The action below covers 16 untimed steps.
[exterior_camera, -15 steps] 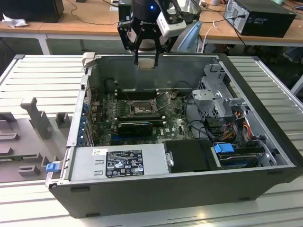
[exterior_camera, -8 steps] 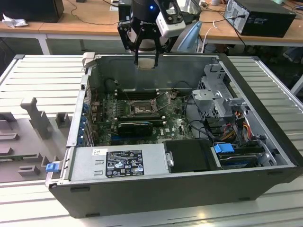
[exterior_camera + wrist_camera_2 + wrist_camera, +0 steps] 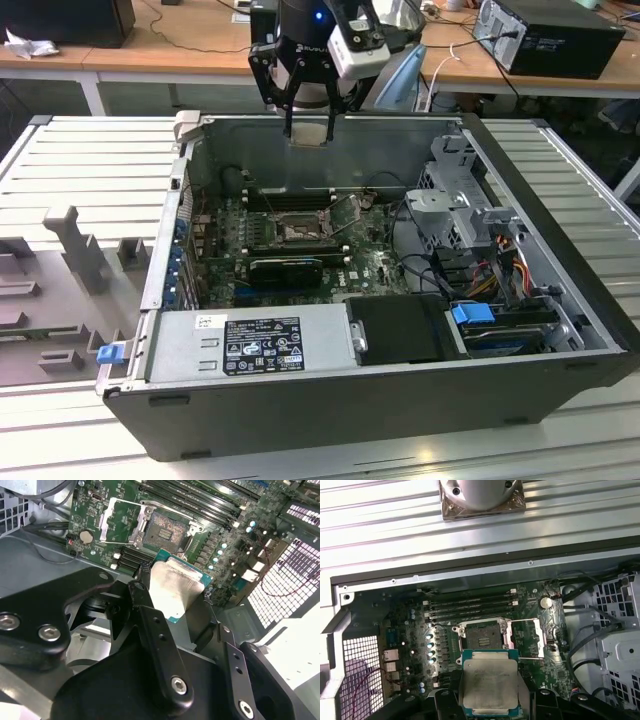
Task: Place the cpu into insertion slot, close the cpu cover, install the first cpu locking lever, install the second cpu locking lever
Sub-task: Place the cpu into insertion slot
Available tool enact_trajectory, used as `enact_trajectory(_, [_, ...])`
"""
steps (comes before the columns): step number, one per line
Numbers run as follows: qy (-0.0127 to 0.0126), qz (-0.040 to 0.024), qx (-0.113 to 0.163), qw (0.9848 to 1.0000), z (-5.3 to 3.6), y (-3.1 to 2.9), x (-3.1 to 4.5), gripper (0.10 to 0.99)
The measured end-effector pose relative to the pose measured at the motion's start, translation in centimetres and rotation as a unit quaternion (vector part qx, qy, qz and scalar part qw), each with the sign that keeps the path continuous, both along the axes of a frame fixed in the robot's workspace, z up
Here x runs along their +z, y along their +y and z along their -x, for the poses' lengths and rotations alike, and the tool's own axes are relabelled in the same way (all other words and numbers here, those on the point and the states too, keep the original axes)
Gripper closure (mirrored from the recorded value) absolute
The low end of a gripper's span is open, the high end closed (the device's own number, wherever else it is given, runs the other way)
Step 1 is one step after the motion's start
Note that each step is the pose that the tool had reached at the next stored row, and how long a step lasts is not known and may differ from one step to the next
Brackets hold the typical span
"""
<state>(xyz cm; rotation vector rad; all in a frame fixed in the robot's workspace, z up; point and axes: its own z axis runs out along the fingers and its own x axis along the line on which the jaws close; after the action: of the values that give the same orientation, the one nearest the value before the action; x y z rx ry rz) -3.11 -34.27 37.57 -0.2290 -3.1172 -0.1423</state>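
The cpu (image 3: 490, 682) is held flat in the tool (image 3: 310, 128), whose fingers are clenched on two of its opposite edges. In the exterior view it is carried in the air over the inside of the open case (image 3: 330, 410), well apart from the socket (image 3: 482, 637) on the motherboard (image 3: 410, 625). The socket lies bare, with the cpu cover (image 3: 529, 637) swung open beside it
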Motion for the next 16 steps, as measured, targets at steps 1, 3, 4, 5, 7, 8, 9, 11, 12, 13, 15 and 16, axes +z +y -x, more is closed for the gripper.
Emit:
enact_trajectory(1, [0.0000,0.0000,-0.002,1.0000,0.00,0.00,0.00,0.557])
enact_trajectory(3, [0.0000,0.0000,-0.005,1.0000,0.00,0.00,-0.01,0.557])
enact_trajectory(4, [0.0000,0.0000,-0.006,1.0000,0.00,0.00,-0.01,0.557])
enact_trajectory(5, [0.0000,0.0000,-0.008,1.0000,0.00,0.00,-0.01,0.557])
enact_trajectory(7, [0.0000,0.0000,-0.011,0.9999,0.00,0.00,-0.02,0.557])
enact_trajectory(8, [0.0000,0.0000,-0.013,0.9999,0.00,0.00,-0.02,0.557])
enact_trajectory(9, [0.0000,0.0000,-0.014,0.9999,0.00,0.00,-0.03,0.557])
enact_trajectory(11, [0.0000,0.0000,-0.019,0.9998,0.00,0.00,-0.03,0.557])
enact_trajectory(12, [0.0000,0.0000,-0.021,0.9998,0.00,0.00,-0.04,0.557])
enact_trajectory(13, [0.0000,0.0000,-0.023,0.9997,0.00,0.00,-0.04,0.557])
enact_trajectory(15, [0.0000,0.0000,-0.027,0.9996,0.00,0.00,-0.05,0.557])
enact_trajectory(16, [0.0000,0.0000,-0.029,0.9996,0.00,0.00,-0.05,0.557])
